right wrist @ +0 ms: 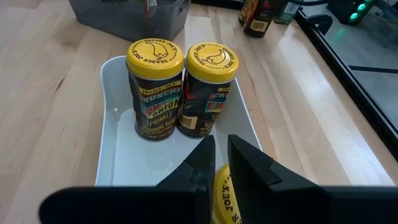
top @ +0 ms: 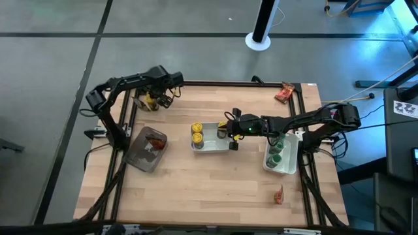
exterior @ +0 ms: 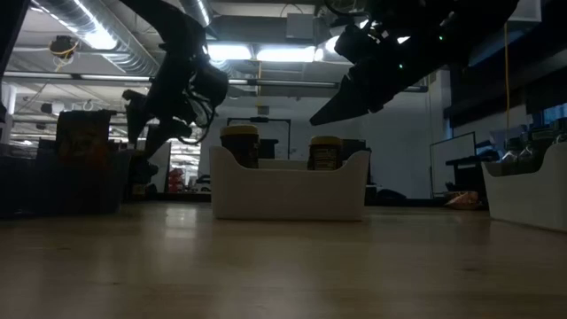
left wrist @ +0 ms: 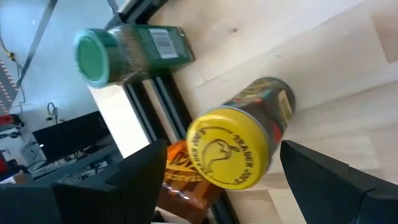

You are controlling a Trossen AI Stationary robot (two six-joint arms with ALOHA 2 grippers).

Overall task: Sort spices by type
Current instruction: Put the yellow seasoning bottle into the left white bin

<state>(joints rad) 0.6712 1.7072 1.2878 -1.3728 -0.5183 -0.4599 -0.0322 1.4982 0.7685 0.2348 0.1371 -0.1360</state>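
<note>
A yellow-lidded jar [left wrist: 231,144] stands upright near the table's far left corner. My left gripper [left wrist: 222,163] [top: 157,100] is open, with one finger on each side of that jar. A green-lidded jar [left wrist: 127,51] stands beside it, and an orange packet [left wrist: 180,177] sits just behind it. My right gripper [right wrist: 221,146] [top: 228,129] hovers shut above the middle white tray [right wrist: 115,155]. Two yellow-lidded jars [right wrist: 180,87] stand upright in that tray. A third yellow lid [right wrist: 229,186] shows right below the fingers.
The grey bin [top: 147,149] with red packets stands near the left edge. The right-hand white tray [top: 281,156] holds green-lidded jars. One red packet [top: 284,93] lies at the far right corner. Another [top: 279,194] lies near the near right edge. Bare wood fills the near middle.
</note>
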